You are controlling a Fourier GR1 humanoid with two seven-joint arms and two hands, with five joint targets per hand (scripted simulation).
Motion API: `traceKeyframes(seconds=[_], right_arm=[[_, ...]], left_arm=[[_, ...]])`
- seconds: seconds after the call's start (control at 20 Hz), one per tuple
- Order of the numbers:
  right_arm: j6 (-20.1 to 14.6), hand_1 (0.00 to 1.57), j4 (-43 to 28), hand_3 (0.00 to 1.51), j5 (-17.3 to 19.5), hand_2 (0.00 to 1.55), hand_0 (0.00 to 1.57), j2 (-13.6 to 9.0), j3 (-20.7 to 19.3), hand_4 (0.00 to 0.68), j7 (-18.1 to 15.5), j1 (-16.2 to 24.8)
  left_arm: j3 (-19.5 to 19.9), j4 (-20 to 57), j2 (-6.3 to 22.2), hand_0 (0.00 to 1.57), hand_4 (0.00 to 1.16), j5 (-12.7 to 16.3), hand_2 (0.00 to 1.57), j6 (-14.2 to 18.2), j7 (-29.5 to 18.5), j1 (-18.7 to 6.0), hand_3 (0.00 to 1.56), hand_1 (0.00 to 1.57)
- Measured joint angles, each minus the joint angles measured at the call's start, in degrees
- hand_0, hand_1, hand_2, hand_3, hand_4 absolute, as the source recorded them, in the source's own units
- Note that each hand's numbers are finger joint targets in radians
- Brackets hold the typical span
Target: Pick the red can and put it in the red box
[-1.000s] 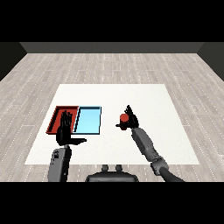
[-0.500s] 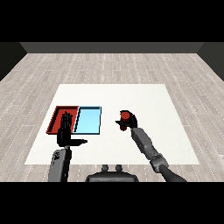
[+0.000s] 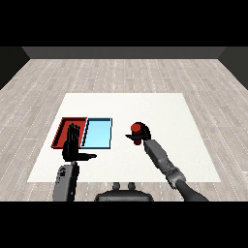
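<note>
Red can (image 3: 137, 129) sat enclosed by my curled right hand (image 3: 141, 138) — best carried upright, lifted clear, then leftward over the blue tray (image 3: 98, 133) to the red tray (image 3: 66, 127).

— What is being shown around the work area?
— A white table (image 3: 126, 104) is being seen from above, and it is being surrounded by a floor (image 3: 121, 75) of pale grey-brown planks.
— And farther back?
— The floor is being closed off by a dark wall (image 3: 124, 52). The scene is being lit evenly.
</note>
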Motion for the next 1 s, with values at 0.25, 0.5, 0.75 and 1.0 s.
traceKeyframes(seconds=[0.25, 0.5, 0.75, 1.0], right_arm=[[-1.1, 1.55, 1.5, 1.41, -0.2, 1.47, 1.55, 0.4, 0.8, 0.558, -0.4, -1.1], [-2.9, 1.54, -2.8, 1.38, 0.4, 1.47, 1.54, 0.2, 1.4, 0.586, -0.7, 0.1], [-4.8, 1.54, -12.0, 1.38, 0.8, 1.46, 1.54, -0.5, 2.4, 0.582, 0.8, 2.9], [-5.3, 1.54, -24.4, 1.4, 2.1, 1.47, 1.54, -2.9, 3.0, 0.617, 5.0, 7.3]], left_arm=[[0.3, 0.7, 0.0, 0.0, 0.0, -0.3, 0.0, 0.1, -1.0, 0.4, 0.0, 0.0], [-0.6, -1.0, -0.5, 0.0, 0.0, -0.3, 0.0, 0.3, 0.0, 1.1, 0.0, 0.0], [-0.5, -1.1, -0.3, 0.0, 0.0, 0.2, 0.0, -0.2, 0.5, 1.0, 0.0, 0.0], [-2.6, -3.1, -0.8, 0.0, 0.0, -1.9, 0.0, 1.2, 1.8, 1.7, 0.0, 0.0]])
